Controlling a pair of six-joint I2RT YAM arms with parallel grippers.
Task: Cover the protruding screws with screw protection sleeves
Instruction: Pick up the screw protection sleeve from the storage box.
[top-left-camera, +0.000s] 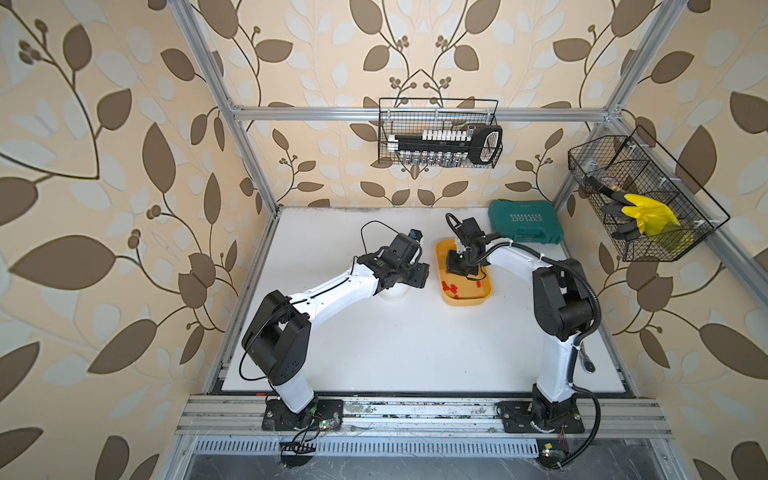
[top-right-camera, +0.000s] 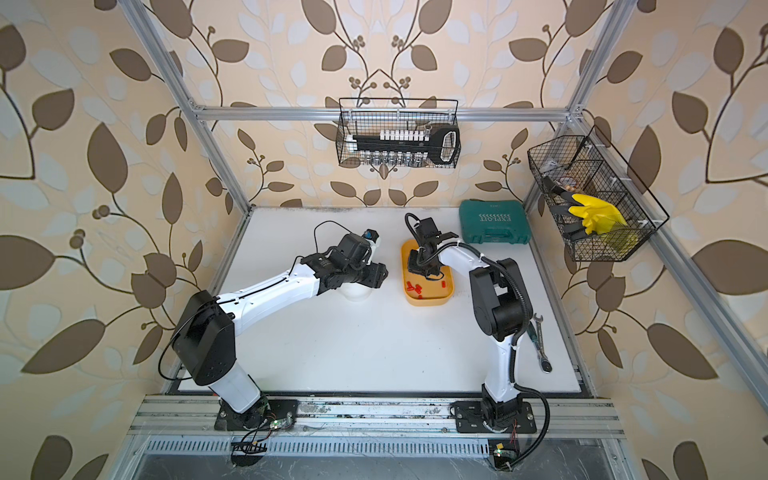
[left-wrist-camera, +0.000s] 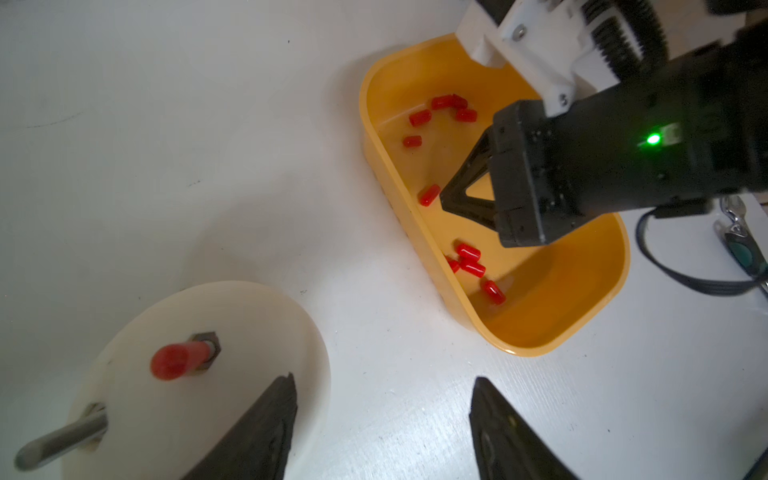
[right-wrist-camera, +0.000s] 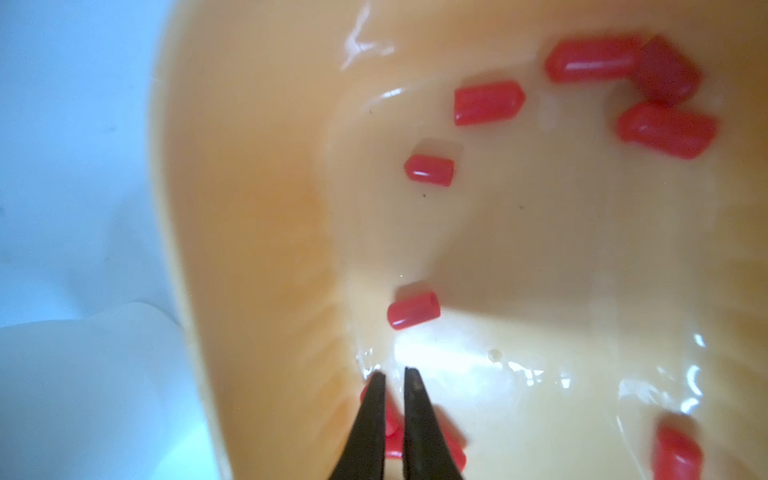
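Note:
A white dome (left-wrist-camera: 232, 324) stands left of the yellow-orange tray (left-wrist-camera: 540, 332); both top views show it half hidden under my left wrist. On it, one protruding screw (left-wrist-camera: 62, 440) is bare grey metal. Another wears a red screw protection sleeve (left-wrist-camera: 178, 359). My left gripper (left-wrist-camera: 384, 378) is open and empty, one finger over the dome's edge. Several loose sleeves (right-wrist-camera: 413, 309) lie in the tray. My right gripper (right-wrist-camera: 394, 374) reaches down into the tray, its jaws nearly together with nothing between them.
A green tool case (top-left-camera: 525, 222) lies at the back right, behind the tray. A wrench (top-right-camera: 540, 345) lies by the right arm's base. Wire baskets hang on the back wall (top-left-camera: 440, 133) and the right wall (top-left-camera: 640, 199).

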